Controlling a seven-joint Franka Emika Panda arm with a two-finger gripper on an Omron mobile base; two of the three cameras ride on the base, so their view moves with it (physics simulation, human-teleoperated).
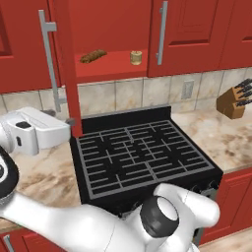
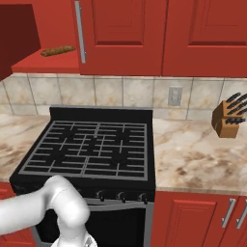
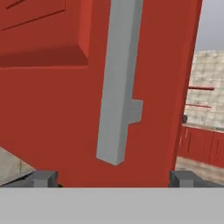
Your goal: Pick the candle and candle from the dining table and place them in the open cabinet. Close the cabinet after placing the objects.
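Gripper [image 3: 113,178] jaws spread wide, nothing held | facing cabinet door handle [image 3: 117,83] | candle [image 1: 136,57] on shelf w/ brown lump [image 1: 93,56]

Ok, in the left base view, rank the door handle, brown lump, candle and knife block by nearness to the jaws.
1. door handle, right by them, at left
2. brown lump, above, right of the handle
3. candle, further right
4. knife block, far right

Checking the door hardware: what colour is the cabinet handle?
Silver-grey handle, clearest in the hand view.
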